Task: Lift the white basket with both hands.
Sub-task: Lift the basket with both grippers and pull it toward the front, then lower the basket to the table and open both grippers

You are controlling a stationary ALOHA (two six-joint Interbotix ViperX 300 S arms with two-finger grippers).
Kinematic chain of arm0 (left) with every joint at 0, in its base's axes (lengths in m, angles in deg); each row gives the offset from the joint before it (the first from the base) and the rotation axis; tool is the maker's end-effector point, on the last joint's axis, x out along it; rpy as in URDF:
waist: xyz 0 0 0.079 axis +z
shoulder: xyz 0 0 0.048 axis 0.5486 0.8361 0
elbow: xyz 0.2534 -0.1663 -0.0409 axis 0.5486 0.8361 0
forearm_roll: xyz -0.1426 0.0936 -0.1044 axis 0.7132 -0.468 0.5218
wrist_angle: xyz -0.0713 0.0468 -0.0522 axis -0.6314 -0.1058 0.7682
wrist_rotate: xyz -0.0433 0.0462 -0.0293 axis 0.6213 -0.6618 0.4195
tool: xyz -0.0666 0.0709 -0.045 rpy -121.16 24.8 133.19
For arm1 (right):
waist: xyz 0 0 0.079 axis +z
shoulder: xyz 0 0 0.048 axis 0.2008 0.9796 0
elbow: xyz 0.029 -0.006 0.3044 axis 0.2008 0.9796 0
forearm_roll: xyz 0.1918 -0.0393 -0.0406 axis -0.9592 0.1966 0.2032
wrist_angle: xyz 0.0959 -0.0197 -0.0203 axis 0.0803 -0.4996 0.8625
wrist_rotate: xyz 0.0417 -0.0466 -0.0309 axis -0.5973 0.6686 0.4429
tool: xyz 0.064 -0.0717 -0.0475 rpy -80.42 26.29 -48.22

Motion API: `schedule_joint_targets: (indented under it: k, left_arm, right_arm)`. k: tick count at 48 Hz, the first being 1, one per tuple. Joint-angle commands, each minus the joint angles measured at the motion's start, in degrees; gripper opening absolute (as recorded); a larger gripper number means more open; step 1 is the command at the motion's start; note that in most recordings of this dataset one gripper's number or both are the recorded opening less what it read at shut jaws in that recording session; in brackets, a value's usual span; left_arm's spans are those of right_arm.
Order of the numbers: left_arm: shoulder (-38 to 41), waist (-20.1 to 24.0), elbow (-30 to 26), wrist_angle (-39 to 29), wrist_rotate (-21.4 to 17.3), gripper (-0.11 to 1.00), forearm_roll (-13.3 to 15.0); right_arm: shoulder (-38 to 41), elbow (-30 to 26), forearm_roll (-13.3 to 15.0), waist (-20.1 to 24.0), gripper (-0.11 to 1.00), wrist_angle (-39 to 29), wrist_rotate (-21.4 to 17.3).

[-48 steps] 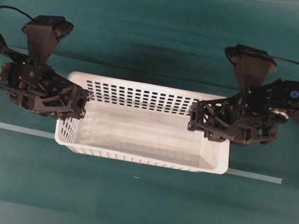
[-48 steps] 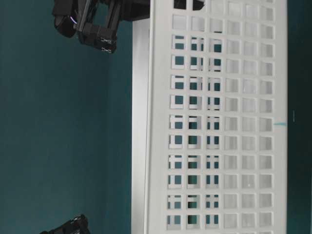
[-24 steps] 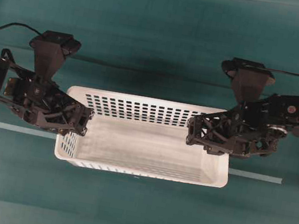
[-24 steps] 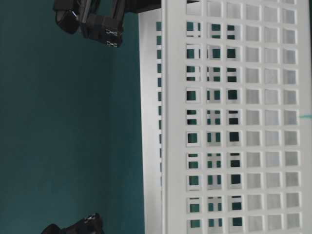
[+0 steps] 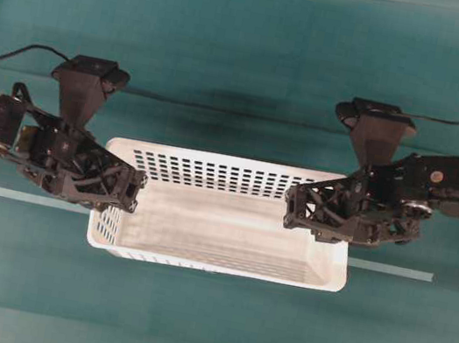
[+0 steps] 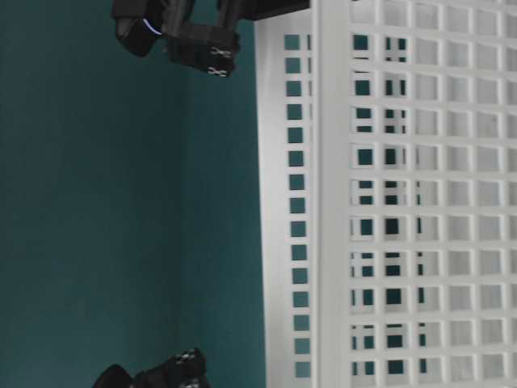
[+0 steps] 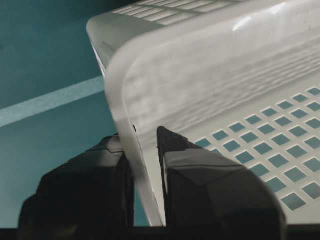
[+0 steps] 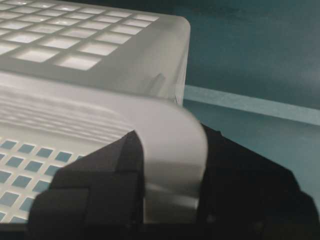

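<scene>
Now both grippers are clamped on the white basket (image 5: 223, 215), one at each short end. Left gripper (image 5: 130, 192) has its jaws nearly closed over the basket's left end wall; in the left wrist view one finger (image 7: 87, 190) sits outside the wall and the other inside, rim pinched between them. Right gripper (image 5: 292, 209) likewise has its jaws pressed narrowly onto the basket's right end wall; the right wrist view shows the rounded rim (image 8: 170, 145) wedged between the two dark fingers (image 8: 95, 190), one inside the basket, one outside. Each gripper carries a black camera block on the far side of the basket's long axis, cables trailing off toward the frame edges.

Basket lies long side across the overhead view, between the two arms, over the teal table surface (image 5: 248, 68). Far wall with its rows of small rectangular holes is visible from above, floor is solid white, nothing inside. A pale tape strip (image 5: 390, 270) runs on the table behind the basket's near half, showing on both sides of it. The table-level view is rotated sideways and filled by the basket's perforated long wall (image 6: 404, 202); black gripper parts (image 6: 198, 44) show at one end of the basket, more at the other end. Whether the basket's floor touches the table cannot be told.
</scene>
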Motion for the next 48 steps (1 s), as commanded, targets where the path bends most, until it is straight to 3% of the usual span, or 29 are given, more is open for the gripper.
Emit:
schedule_joint_targets:
  k: [1, 48]
  left_arm:
    - [0.35, 0.09, -0.09, 0.26, -0.26, 0.07, -0.53]
    - [3.08, 0.35, 0.97, 2.37, -0.88, 0.05, -0.88]
  right_arm:
    - [0.79, -0.09, 0.26, 1.49, 0.18, 1.32, 0.53]
    - [4.13, 2.99, 0.26, 1.85, 0.18, 4.48, 0.53]
